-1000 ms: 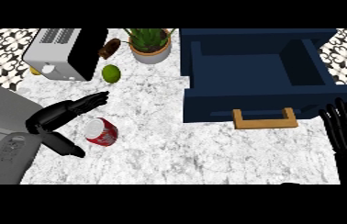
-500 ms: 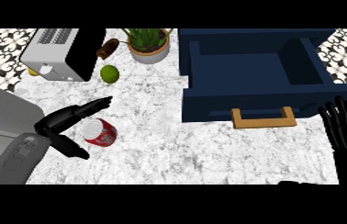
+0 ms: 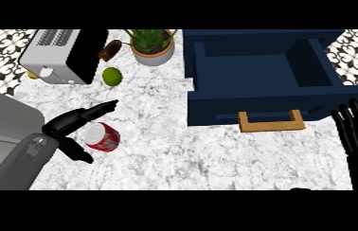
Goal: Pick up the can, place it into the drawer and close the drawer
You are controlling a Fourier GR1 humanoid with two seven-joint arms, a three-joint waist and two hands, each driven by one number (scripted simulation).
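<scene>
A red can [image 3: 102, 137] lies on the marble counter at the left, between the thumb and fingers of my left hand [image 3: 68, 125]. The hand is open, its fingers stretched past the can's far side and its thumb below the can, not closed on it. The dark blue drawer [image 3: 210, 100] stands pulled open at the upper right, with a wooden handle [image 3: 271, 121] on its front. My right hand [image 3: 347, 128] rests open at the right edge, fingers up, just right of the handle.
A toaster [image 3: 61, 56] stands at the back left. A green lime [image 3: 111, 76] lies beside it, and a potted plant [image 3: 152, 48] stands behind. Patterned tiles border the counter's far corners.
My left hand has slid slightly right, and its fingers and thumb now straddle the can. The can, drawer and right hand have stayed put.
</scene>
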